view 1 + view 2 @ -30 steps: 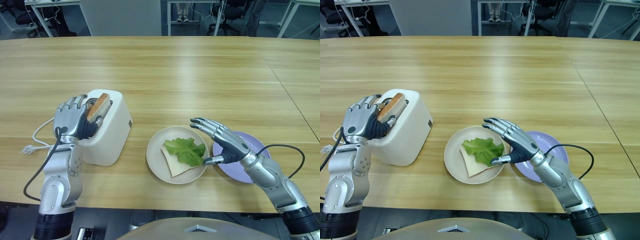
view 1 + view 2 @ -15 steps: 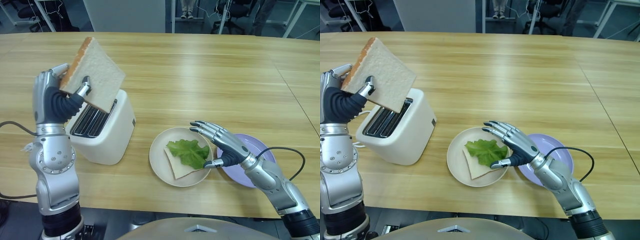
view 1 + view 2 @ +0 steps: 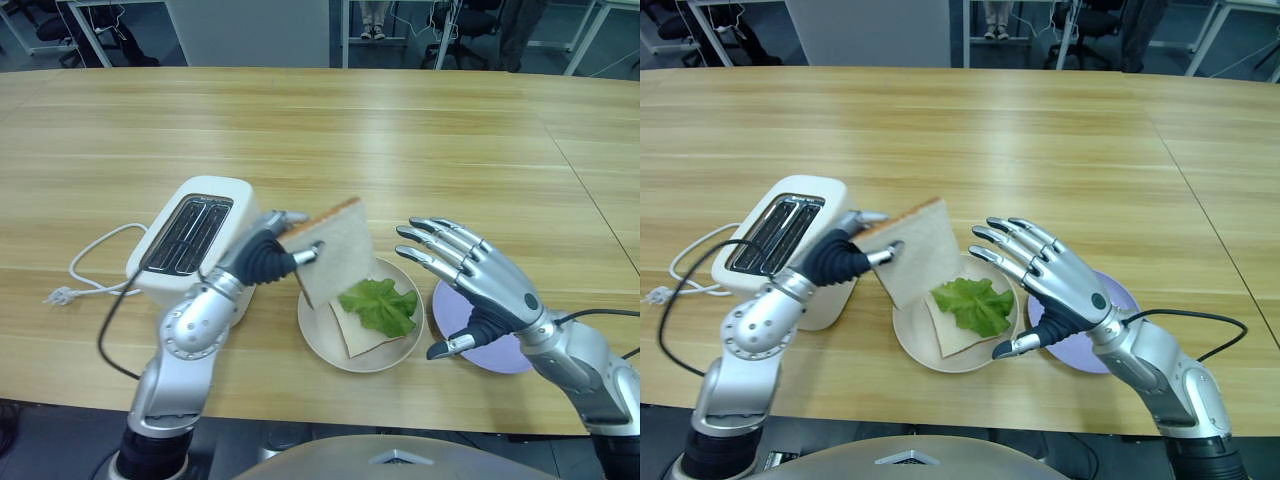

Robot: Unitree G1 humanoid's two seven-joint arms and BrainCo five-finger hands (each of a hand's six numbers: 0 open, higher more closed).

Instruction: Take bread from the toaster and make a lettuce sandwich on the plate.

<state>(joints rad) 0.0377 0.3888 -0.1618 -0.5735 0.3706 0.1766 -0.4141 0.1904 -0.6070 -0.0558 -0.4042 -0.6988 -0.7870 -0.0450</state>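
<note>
1. Left hand [image 3: 268, 260] is gripping a bread slice [image 3: 330, 252], holding it tilted over the left edge of the beige plate [image 3: 360, 366].
2. On that plate there's another slice [image 3: 352, 335] with lettuce [image 3: 380, 305] lying on top.
3. Right hand [image 3: 485, 290] is holding nothing, fingers spread wide, over the purple plate [image 3: 450, 310] just right of the beige one.
4. The toaster [image 3: 190, 245] sits to the left, with its cord [image 3: 90, 268] trailing further left.
</note>
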